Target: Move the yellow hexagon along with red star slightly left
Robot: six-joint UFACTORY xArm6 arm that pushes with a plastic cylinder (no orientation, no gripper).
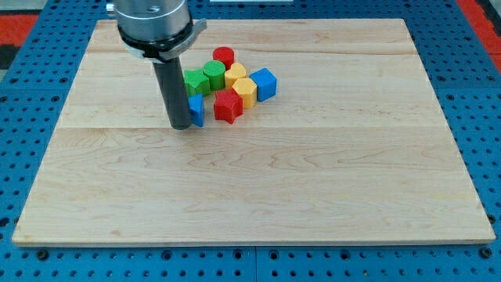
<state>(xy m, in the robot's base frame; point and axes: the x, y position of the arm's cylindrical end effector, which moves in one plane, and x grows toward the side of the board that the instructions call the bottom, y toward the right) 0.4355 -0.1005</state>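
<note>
The yellow hexagon [246, 91] sits in a cluster of blocks near the board's top middle. The red star [228, 106] lies just to its lower left, touching it. My tip [180, 125] rests on the board to the left of the cluster, right against a small blue block [196, 110] that the rod partly hides. The red star is about a block's width to the right of that blue block.
A red cylinder [224, 56], a second yellow block [235, 74], a blue cube [264, 84], a green block [214, 75] and another green block [195, 81] crowd the cluster. The wooden board [250, 180] lies on a blue perforated table.
</note>
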